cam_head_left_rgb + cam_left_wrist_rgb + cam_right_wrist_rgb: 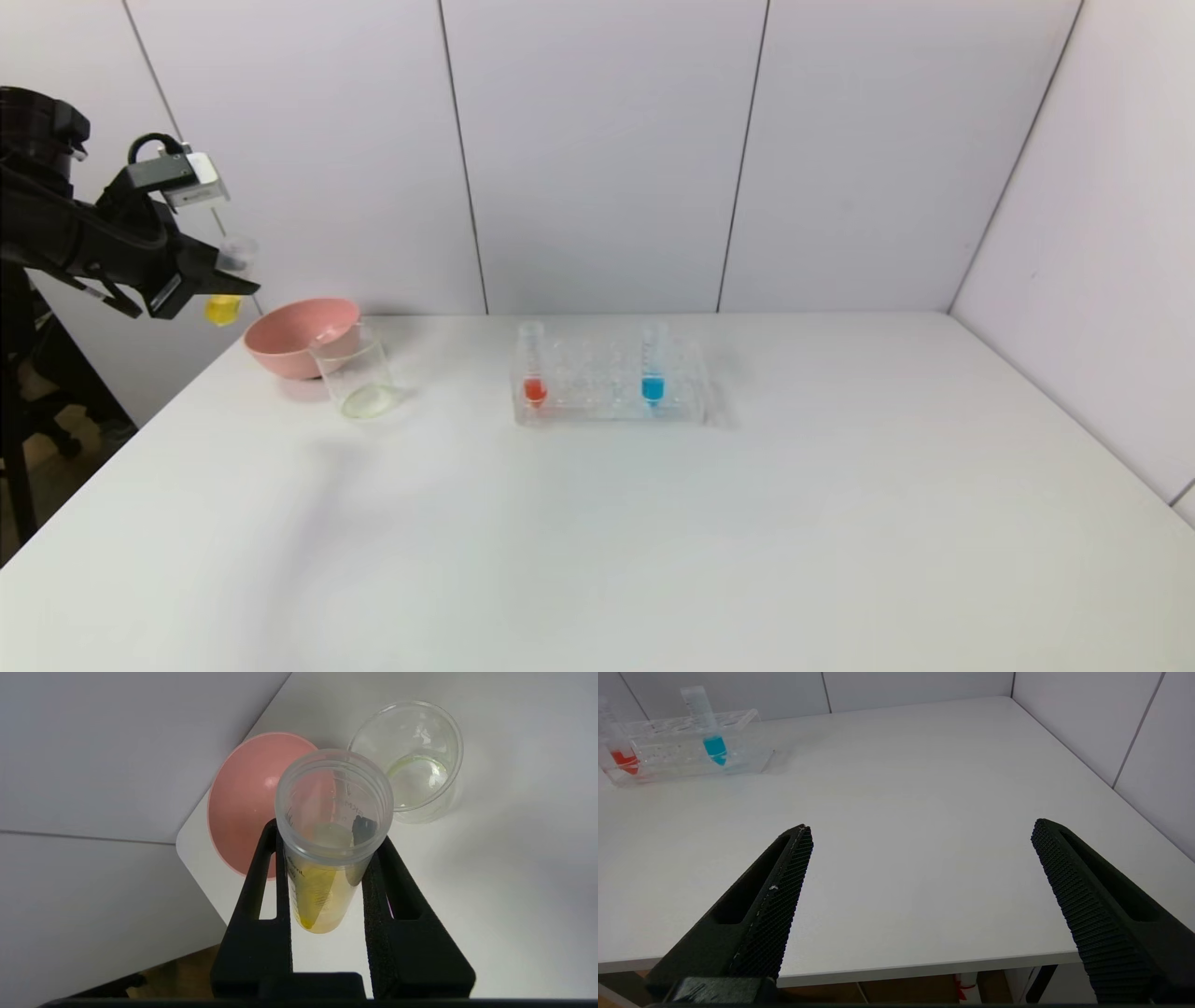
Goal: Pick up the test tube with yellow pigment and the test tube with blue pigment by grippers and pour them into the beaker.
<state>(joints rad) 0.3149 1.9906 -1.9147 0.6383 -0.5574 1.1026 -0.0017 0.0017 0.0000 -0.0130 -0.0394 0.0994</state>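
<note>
My left gripper (219,280) hangs high at the table's far left, shut on the test tube with yellow pigment (224,299), which stands roughly upright. In the left wrist view that yellow tube (322,877) sits between the black fingers (261,882), above the pink bowl and the beaker (413,765). The beaker (359,378) stands on the table right of the bowl, with a thin pale film at its bottom. The test tube with blue pigment (653,373) stands in the clear rack (611,387); it also appears as the blue tube (707,728) in the right wrist view. My right gripper (920,835) is open over the table's near edge, out of the head view.
A pink bowl (299,336) sits at the far left corner, close to the beaker's side. A tube with red-orange liquid (533,369) stands at the rack's left end. White wall panels close the back and right. The table edge (924,966) lies under the right gripper.
</note>
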